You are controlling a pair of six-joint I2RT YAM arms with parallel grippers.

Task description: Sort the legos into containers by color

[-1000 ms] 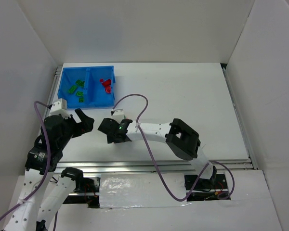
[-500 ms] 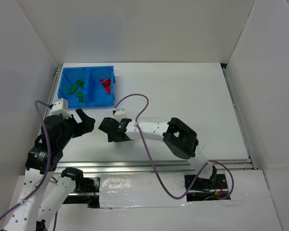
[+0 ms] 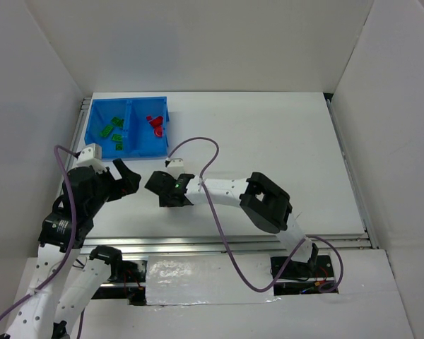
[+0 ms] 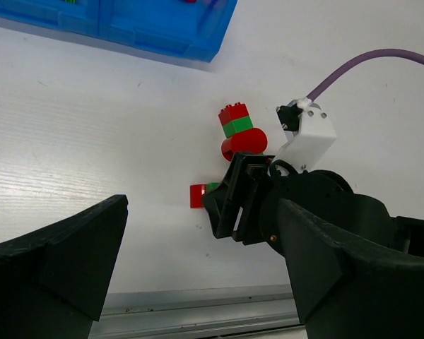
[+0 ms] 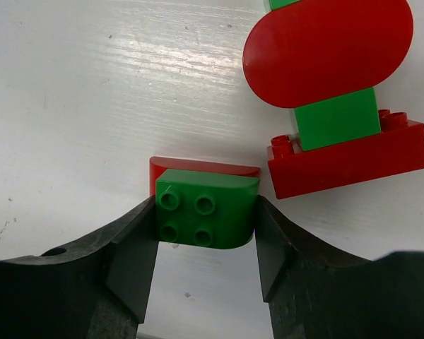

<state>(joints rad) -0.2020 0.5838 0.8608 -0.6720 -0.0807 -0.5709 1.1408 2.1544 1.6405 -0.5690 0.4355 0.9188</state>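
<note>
right hand (image 5: pixel 205 236) just closed around green lego (image 5: pixel 206 209)

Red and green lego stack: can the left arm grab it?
Probably yes: bare table separates the open left gripper from the red and green lego stack, but the right gripper crowds it.

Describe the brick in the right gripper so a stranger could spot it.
On the white table, nearer the arms than the blue bin, is the right gripper. Between its fingers sits a low green four-stud brick on a red piece; the neighbouring stack has a big red disc.
</note>
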